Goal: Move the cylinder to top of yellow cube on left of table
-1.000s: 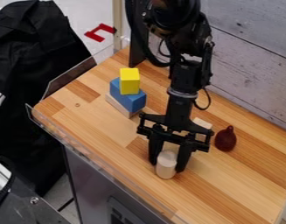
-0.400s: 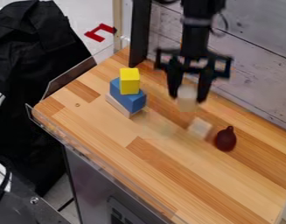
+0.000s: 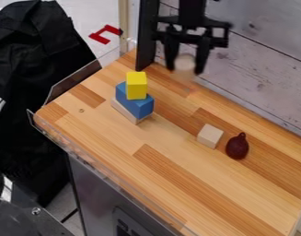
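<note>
Since the earlier moments, my gripper (image 3: pixel 184 71) has brought the cylinder (image 3: pixel 185 63) up from low over the tabletop (image 3: pixel 103 120) and toward twelve o'clock of the camera view, and lately also a little toward nine o'clock. My fingers (image 3: pixel 202 56) are clamped on it, one at each side. The cylinder is now at about two o'clock from the yellow cube (image 3: pixel 137 87), apart from it. It is blurred, so I cannot say surely whether it hangs quite upright.

For the task, this means the picking up is done, I judge, and the placing is not yet done. The yellow cube has stayed on its blue block (image 3: pixel 137 106), so my goal is the same as before. Next I should carry the cylinder toward eight o'clock, stop above the cube, and lower it gently; a small push from the side could upset the pile.

I count one cylinder, one yellow cube, one blue block and one pale piece (image 3: pixel 122 110) under the blue one. Toward four o'clock from the pile stand one small wooden cube (image 3: pixel 210 136) and, just beside it, one dark red pear-shaped thing (image 3: pixel 237 146).
</note>
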`<state>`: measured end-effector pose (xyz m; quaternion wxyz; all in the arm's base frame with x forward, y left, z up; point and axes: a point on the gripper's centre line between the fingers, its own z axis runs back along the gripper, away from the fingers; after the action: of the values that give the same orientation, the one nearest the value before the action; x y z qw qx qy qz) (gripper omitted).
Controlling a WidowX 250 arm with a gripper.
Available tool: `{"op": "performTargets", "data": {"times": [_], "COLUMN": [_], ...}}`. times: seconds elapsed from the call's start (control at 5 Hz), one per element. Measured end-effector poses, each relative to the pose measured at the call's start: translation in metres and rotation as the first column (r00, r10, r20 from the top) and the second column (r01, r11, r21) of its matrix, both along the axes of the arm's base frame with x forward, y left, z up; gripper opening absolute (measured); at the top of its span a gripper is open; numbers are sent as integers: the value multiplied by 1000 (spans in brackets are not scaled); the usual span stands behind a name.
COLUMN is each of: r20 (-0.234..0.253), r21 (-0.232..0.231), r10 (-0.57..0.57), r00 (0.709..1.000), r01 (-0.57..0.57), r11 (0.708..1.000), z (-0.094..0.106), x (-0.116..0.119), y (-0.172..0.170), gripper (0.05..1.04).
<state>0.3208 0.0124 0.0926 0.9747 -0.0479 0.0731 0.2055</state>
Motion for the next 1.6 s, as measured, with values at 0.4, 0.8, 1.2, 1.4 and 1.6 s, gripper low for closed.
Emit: {"op": "performTargets", "data": {"times": [0.4,0.8,1.2,1.4,1.6], "r20": [-46,-42,-102,-121,-131], "r21": [50,57,53,50,44], "r10": [102,160,153,137,135], "r00": [994,986,983,983,982], "r01": [-99,-158,-149,-132,-130], "r11": [994,986,987,990,991], "z": [3,10,-3,-7,-10], "x": [-12,-23,-26,-22,-22], "y": [32,48,47,45,45], "gripper": [533,533,533,533,533]}}
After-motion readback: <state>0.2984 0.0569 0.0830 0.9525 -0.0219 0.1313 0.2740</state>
